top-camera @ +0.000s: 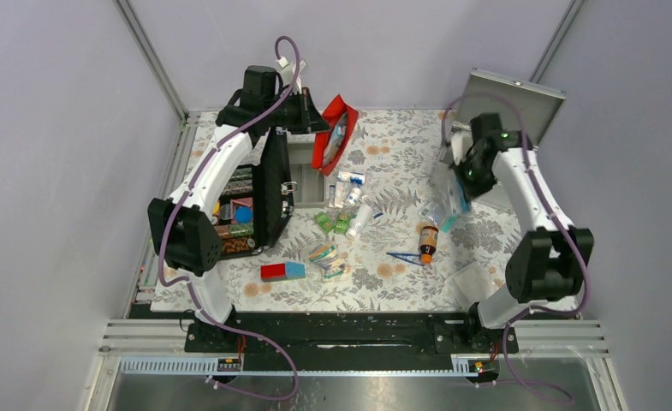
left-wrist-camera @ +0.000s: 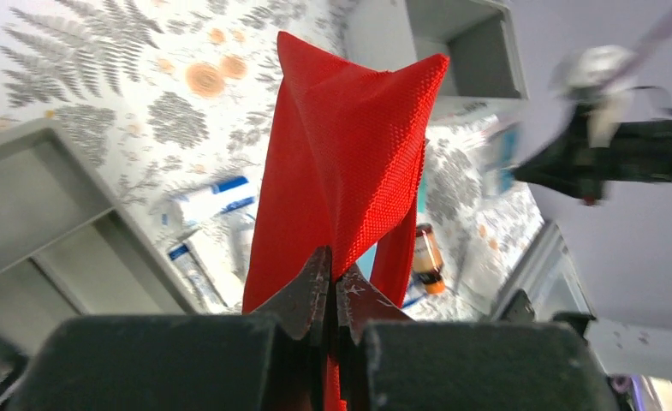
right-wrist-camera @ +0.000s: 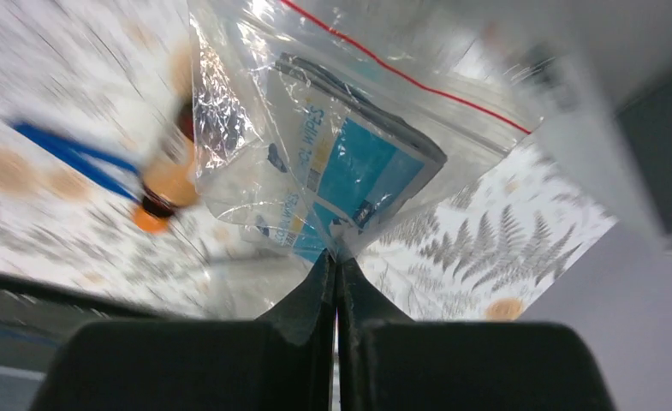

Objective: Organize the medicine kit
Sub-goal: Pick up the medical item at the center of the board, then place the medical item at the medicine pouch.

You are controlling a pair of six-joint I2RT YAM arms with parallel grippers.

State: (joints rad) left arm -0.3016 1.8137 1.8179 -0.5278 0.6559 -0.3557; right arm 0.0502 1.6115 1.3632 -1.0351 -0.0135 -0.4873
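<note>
Flowers and ferns cover the cloth on the surface (top-camera: 383,287), and pale walls stand around it. We see the left claw (left-wrist-camera: 332,287) clenched tight on a soft red pouch (left-wrist-camera: 349,145). The pouch sticks out from the claw and is off the cloth. We see the right claw (right-wrist-camera: 336,276) clenched tight too. It pinches the edge of a clear bag (right-wrist-camera: 332,94) with a red line along its top. Blue and white wipe packs (right-wrist-camera: 362,167) sit inside that bag.

The medicine kit (top-camera: 308,180) is a grey box with little rooms in it. It sits at the far left part of the surface. It is just beside the open black case (top-camera: 274,184) and right under the red pouch. Another grey case stands open in the far right corner.

Small tubes and packs (top-camera: 349,193) lie near the kit. A brown bottle (top-camera: 427,241) with an orange cap lies in the middle of the cloth. A blue thing (top-camera: 403,255) touches it. A red and blue block (top-camera: 282,271) lies closer to us.
</note>
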